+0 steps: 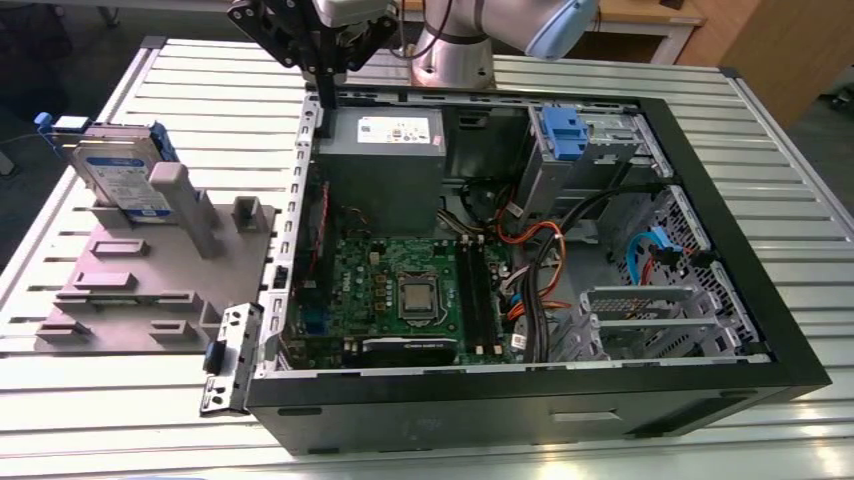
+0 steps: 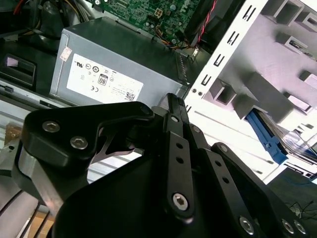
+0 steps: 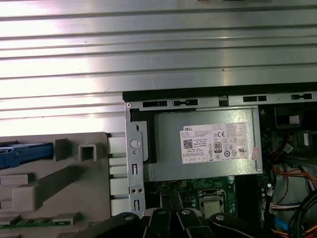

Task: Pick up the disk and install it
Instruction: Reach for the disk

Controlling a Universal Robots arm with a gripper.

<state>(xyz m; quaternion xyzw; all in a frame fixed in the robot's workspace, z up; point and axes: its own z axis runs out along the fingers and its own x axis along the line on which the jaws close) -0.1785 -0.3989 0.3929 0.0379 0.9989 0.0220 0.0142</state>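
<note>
Standing upright: blue-railed, silver-grey disk

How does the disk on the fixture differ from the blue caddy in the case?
The disk stands on edge on the grey fixture, label showing; the blue caddy sits in a metal cage inside the computer case, blue front showing. Both have blue plastic.

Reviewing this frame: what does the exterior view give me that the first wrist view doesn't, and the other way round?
The exterior view adds the disk whole, leaning upright in the grey fixture, the blue caddy in its cage, and the gripper hanging over the case's rear edge, away from the disk. The first wrist view adds the power supply sticker seen square-on. Shared: power supply, fixture, motherboard.
</note>
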